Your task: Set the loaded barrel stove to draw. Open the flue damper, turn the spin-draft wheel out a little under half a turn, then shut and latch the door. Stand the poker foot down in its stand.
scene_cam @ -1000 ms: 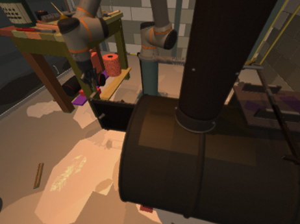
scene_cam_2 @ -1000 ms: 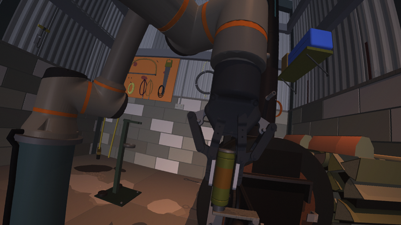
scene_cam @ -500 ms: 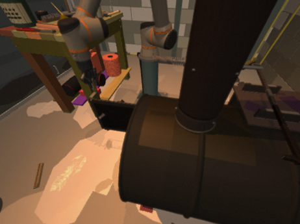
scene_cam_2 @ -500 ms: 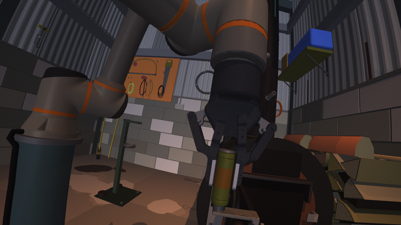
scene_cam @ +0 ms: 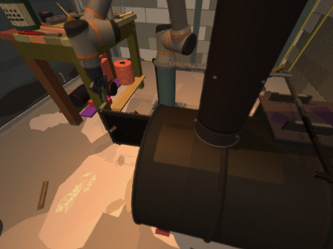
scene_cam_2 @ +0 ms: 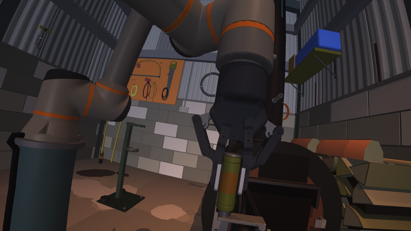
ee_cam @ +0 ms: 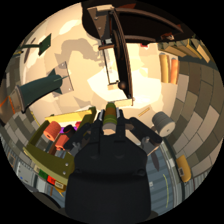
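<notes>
My gripper [scene_cam_2: 229, 181] points down at the free edge of the open stove door [ee_cam: 121, 59], its fingers clamped on either side of the upright green-and-orange door handle [scene_cam_2: 228, 182]. The handle stands on a pale bracket [scene_cam_2: 242, 220] at the door's top corner. The door [scene_cam: 125, 125] swings out from the front of the dark barrel stove [scene_cam: 224, 178], with the firebox opening [scene_cam_2: 279, 203] showing behind it. The spin-draft wheel [ee_cam: 117, 39] sits on the door's face. The flue pipe [scene_cam: 241, 59] rises from the barrel's top. The poker stand [scene_cam_2: 122, 181] is on the floor beyond the arm's pedestal.
A blue box [scene_cam_2: 318, 46] sits on a wall shelf above the stove. Split logs [scene_cam_2: 384, 206] are stacked at the right, close to the door. A workbench [scene_cam: 71, 39] with rolls and tools stands behind the gripper. A stick [scene_cam: 42, 195] lies on the floor.
</notes>
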